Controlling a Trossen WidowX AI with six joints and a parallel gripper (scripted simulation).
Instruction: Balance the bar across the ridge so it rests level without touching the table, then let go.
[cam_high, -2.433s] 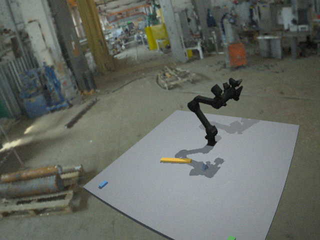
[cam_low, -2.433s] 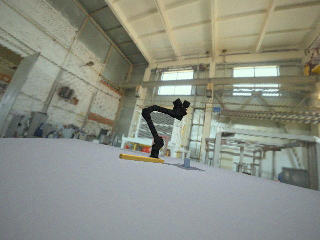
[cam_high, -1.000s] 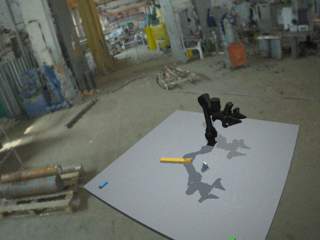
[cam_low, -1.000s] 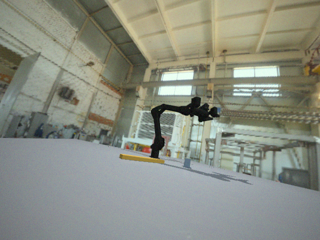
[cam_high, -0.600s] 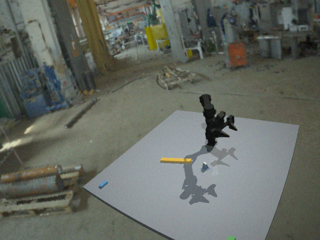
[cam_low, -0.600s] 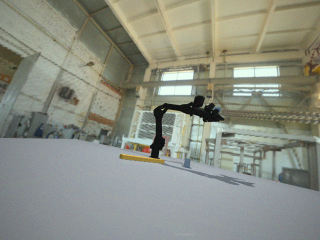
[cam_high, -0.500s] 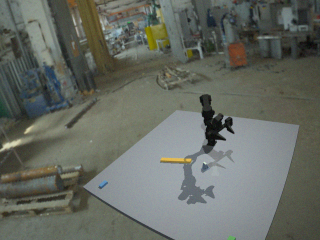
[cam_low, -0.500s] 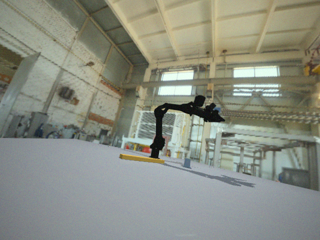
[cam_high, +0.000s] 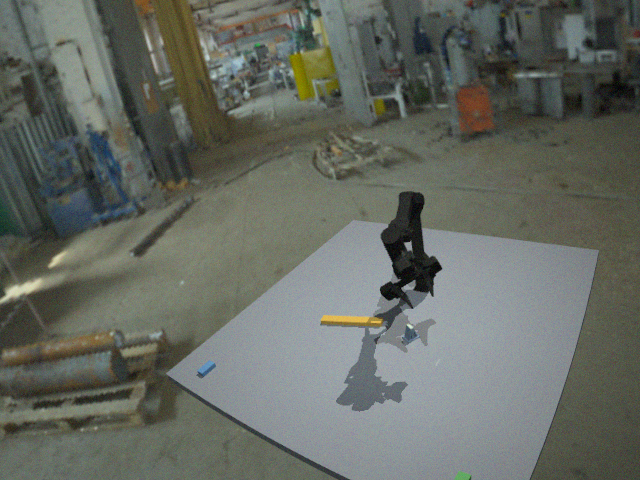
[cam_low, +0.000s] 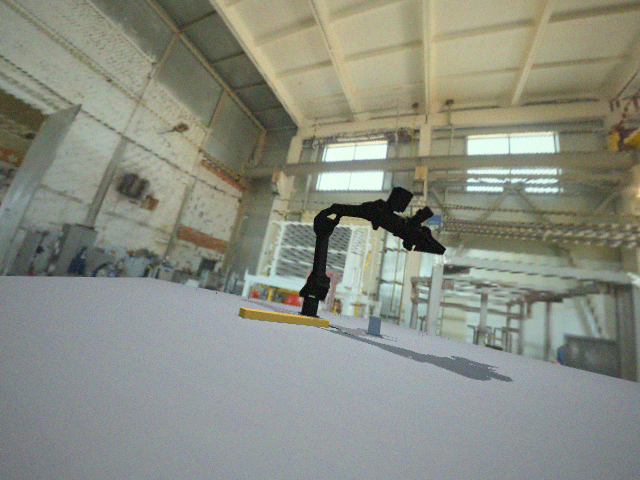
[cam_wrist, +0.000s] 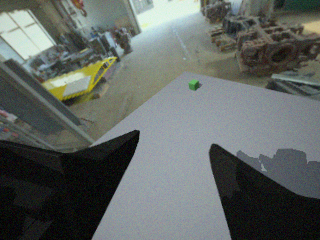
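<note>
The yellow-orange bar (cam_high: 346, 321) (cam_low: 281, 317) lies flat on the grey table (cam_high: 491, 361) (cam_low: 206, 403) (cam_wrist: 165, 200), beside the arm's base. The small blue-grey ridge (cam_high: 409, 333) (cam_low: 374, 326) stands upright a short way off one end of the bar, with nothing on it. My gripper (cam_high: 422, 301) (cam_low: 443, 251) (cam_wrist: 174, 141) is open and empty, high above the table and tilted downward. In the exterior view it hangs well above and to the right of the ridge. Neither bar nor ridge shows in the wrist view.
A small blue block (cam_high: 206, 368) lies near the table's left corner in the top view. A green block (cam_high: 462, 475) (cam_wrist: 193, 85) lies near another corner, ahead of the fingers in the wrist view. The arm's shadows fall around the ridge.
</note>
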